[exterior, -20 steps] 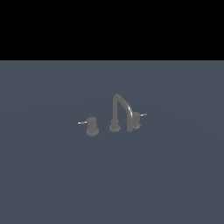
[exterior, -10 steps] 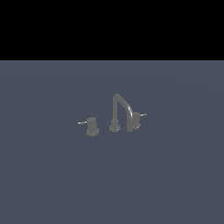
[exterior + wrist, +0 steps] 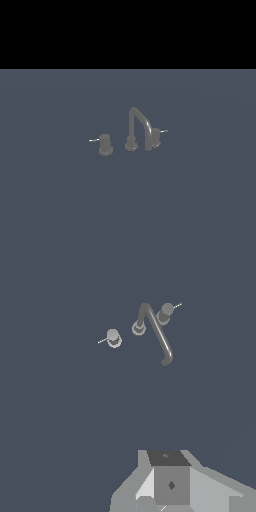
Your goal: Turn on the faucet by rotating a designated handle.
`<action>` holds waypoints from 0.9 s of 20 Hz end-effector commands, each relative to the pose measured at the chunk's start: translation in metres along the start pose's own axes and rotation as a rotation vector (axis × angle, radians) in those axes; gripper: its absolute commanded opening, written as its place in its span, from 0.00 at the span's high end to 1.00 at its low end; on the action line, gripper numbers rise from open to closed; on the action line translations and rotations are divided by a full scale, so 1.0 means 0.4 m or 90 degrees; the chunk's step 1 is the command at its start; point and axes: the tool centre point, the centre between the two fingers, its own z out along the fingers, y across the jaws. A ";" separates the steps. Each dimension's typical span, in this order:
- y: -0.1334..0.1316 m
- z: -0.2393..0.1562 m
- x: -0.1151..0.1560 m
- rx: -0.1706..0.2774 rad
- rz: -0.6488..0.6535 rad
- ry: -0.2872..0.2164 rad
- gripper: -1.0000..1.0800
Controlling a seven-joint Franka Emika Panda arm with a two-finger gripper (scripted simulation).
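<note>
The gripper (image 3: 170, 491), whose jaw state cannot be told, hangs well apart from the faucet (image 3: 139, 125). Its handle (image 3: 105, 144) stands left of centre in the exterior view, untouched; reaching, gripping and turning all appear to remain.

Flat slate-blue counter (image 3: 60, 200), plain and unmarked. On it sits the dark grey faucet (image 3: 137, 125): arched spout tube on a round base in the middle, the handle (image 3: 105, 144) with its pale lever pin at the exterior view's left, twin knob (image 3: 155, 137) at the right, partly behind the spout.
</note>
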 end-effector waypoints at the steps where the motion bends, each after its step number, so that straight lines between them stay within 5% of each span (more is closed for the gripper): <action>1: -0.026 0.042 0.014 0.001 0.035 0.000 1.00; 18: -0.180 0.319 0.151 0.006 0.263 -0.002 1.00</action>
